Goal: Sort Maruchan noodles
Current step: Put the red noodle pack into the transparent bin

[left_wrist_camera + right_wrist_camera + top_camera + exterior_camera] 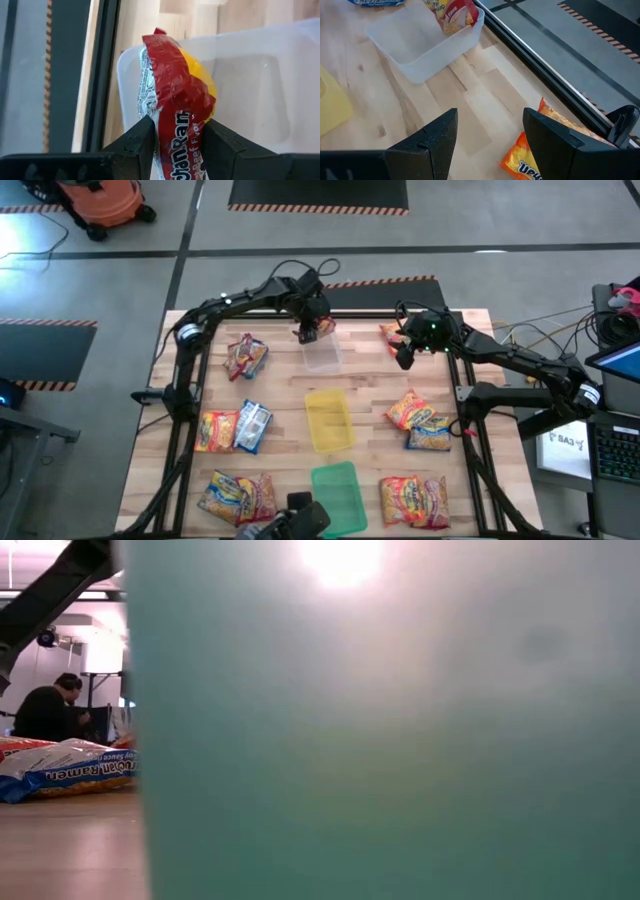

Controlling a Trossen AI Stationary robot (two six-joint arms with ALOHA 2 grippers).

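Note:
My left gripper (312, 330) hangs over the far end of the clear tray (322, 354) and is shut on a red Maruchan packet (175, 85). In the right wrist view the packet (455, 12) dips into the tray's far corner. My right gripper (404, 358) hovers open at the table's far right, beside an orange packet (540, 150) that lies flat on the wood. Other packets lie flat on the table: a red one (245, 357), an orange one (218, 430) and a blue one (253, 426) on the left. My left gripper pinches the red packet between its two fingers (137, 142), one on each flat face (182, 137), and the wrapper is crumpled narrow there. The fingers come slanting down from above. The packet's free end (165, 47) hangs past the fingertips, over the clear tray's corner.
A yellow tray (328, 418) and a green tray (338, 495) stand in line behind the clear one toward the near edge. More packets lie at the right (418, 420), near right (413, 500) and near left (237, 496). The green tray's wall (400, 740) fills the low view.

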